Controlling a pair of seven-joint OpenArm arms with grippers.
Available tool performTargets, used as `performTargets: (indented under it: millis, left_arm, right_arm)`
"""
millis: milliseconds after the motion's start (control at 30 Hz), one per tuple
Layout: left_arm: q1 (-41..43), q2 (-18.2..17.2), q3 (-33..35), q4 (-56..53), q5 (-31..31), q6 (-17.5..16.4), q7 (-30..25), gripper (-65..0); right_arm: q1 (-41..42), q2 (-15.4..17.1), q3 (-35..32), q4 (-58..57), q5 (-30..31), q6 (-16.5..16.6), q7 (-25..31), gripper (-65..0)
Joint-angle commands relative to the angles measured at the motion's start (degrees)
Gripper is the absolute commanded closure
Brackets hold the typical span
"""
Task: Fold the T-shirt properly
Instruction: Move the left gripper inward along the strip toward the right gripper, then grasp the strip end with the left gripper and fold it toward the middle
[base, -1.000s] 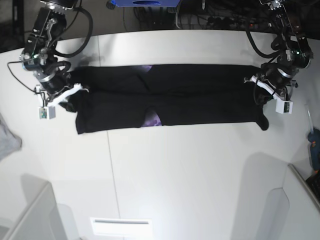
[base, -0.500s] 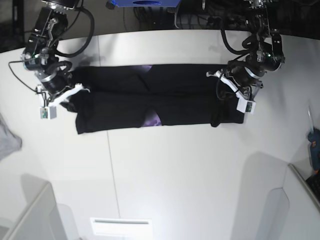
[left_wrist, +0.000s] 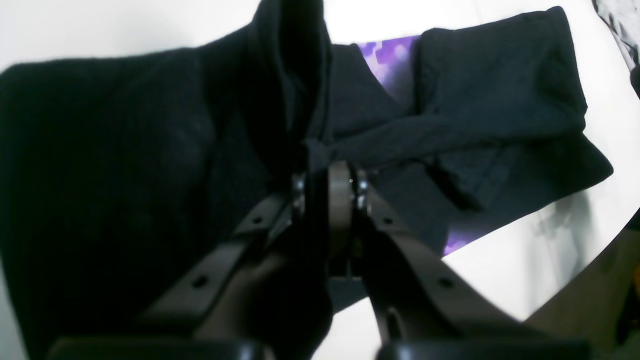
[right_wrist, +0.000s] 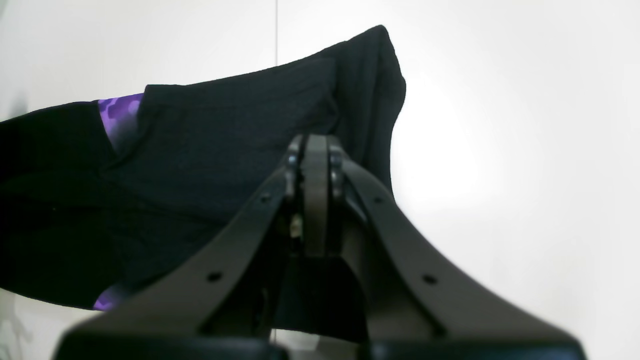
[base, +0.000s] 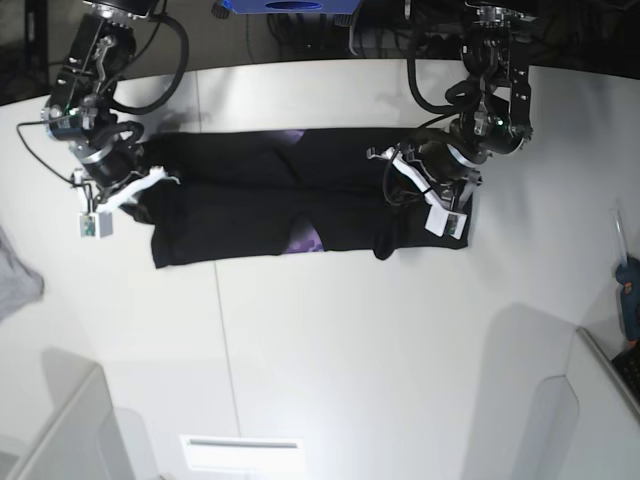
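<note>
The black T-shirt (base: 240, 210) lies as a long folded band across the far part of the white table, with purple print (base: 307, 240) showing at its middle. My left gripper (base: 400, 198) is shut on the shirt's right end and holds it raised over the band, a fold hanging below it. In the left wrist view the fingertips (left_wrist: 340, 175) pinch a black fold (left_wrist: 300, 75). My right gripper (base: 143, 193) is shut at the shirt's left end. The right wrist view shows its fingertips (right_wrist: 310, 150) pressed together, with black cloth (right_wrist: 225, 150) behind and beneath them.
A grey cloth (base: 15, 280) lies at the table's left edge. A blue-handled tool (base: 628, 288) sits at the right edge. Pale bins stand at the near left (base: 60, 430) and near right (base: 600, 400) corners. Cables hang behind the table (base: 300, 30).
My left gripper has travelled left with the shirt's right end, from the table's right side to near the middle, doubling the band over itself. The right arm has stayed put.
</note>
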Motion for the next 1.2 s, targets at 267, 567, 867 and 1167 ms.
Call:
performTargets:
  millis: [267, 567, 867, 1167]
  left_arm:
    - [-3.2, -0.1, 5.0, -0.2, -0.9, 0.2, -1.3, 0.0]
    - [-4.3, 1.6, 5.8, -4.4, -0.9, 0.2, -1.3, 0.0]
    - [-5.8, 3.1, 5.8, -4.5, -0.9, 0.2, -1.2, 0.0]
    - [-6.6, 3.4, 8.0, -7.4, -0.9, 0.2, -1.2, 0.0]
  right_arm:
    - [0.5, 0.6, 0.3, 1.0, 0.8, 0.5, 1.4, 0.0]
    - [0.4, 0.6, 0.4, 1.0, 0.8, 0.5, 1.4, 0.0]
    - [0.5, 0.6, 0.3, 1.0, 0.8, 0.5, 1.4, 0.0]
    - [0.5, 0.6, 0.4, 1.0, 0.8, 0.5, 1.4, 0.0]
